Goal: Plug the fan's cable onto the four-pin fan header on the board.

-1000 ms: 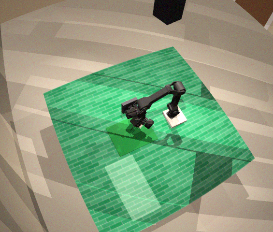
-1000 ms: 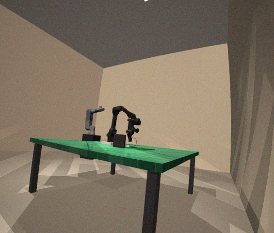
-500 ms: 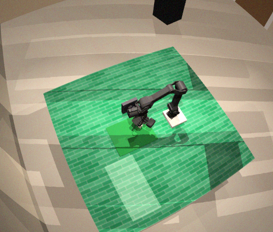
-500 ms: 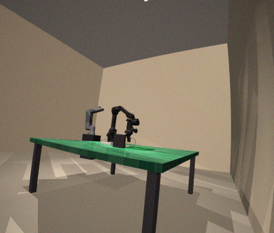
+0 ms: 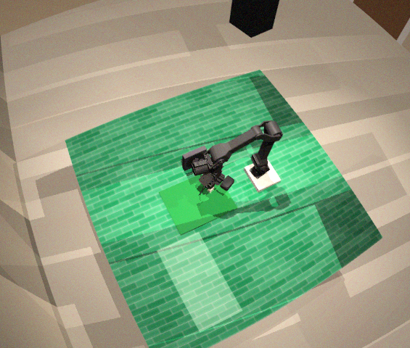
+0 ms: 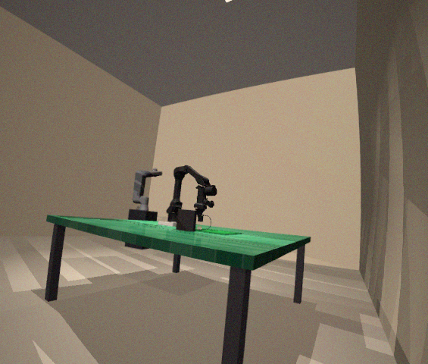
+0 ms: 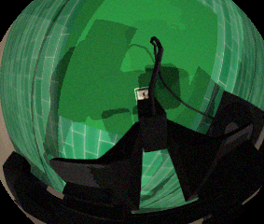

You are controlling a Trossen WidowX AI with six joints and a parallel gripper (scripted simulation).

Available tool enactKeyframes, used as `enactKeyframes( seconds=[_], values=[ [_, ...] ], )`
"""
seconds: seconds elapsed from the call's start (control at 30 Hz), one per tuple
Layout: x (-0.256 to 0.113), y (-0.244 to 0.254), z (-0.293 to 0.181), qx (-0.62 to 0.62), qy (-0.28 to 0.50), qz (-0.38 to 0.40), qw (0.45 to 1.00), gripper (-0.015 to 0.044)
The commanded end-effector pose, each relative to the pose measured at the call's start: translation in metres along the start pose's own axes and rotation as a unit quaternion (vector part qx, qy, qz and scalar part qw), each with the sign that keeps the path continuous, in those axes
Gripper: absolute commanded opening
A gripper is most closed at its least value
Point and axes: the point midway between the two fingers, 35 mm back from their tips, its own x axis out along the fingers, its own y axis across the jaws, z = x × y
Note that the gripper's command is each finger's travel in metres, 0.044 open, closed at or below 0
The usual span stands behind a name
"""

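The green board (image 5: 180,209) (image 6: 221,231) (image 7: 122,89) lies flat on the table. The small pale fan header (image 7: 142,94) stands on it and shows in the wrist view just beyond the plug. My gripper (image 7: 150,124) (image 6: 200,220) is shut on the black cable plug (image 7: 153,127), which sits between the fingertips. In the exterior view the fingertips are above the board with a gap below them. The black cable (image 7: 158,70) (image 6: 210,221) loops from the plug toward the fan. The plug's underside and the header's pins cannot be made out.
The dark fan box (image 6: 186,220) (image 5: 194,157) stands beside the board, close to the arm. The arm's pale base plate (image 5: 268,182) (image 6: 167,224) is on the other side of the board. A second grey arm (image 6: 140,188) stands on a black stand beyond the table.
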Motion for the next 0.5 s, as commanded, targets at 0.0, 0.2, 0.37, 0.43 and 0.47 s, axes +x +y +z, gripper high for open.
enactKeyframes(
  seconds=[0.0, 0.2, 0.37, 0.43, 0.47],
  values=[
    [0.0, 0.0, -0.002, -0.003, 0.002, 0.0, 1.0, 0.0],
    [0.02, 0.0, -0.002, -0.003, 0.002, 0.0, 1.0, 0.0],
    [0.023, 0.0, -0.002, -0.003, 0.002, 0.0, 1.0, 0.0],
    [0.023, 0.0, -0.002, -0.003, 0.002, 0.0, 1.0, 0.0],
    [0.023, 0.0, -0.002, -0.003, 0.002, 0.0, 1.0, 0.0]
  ],
)
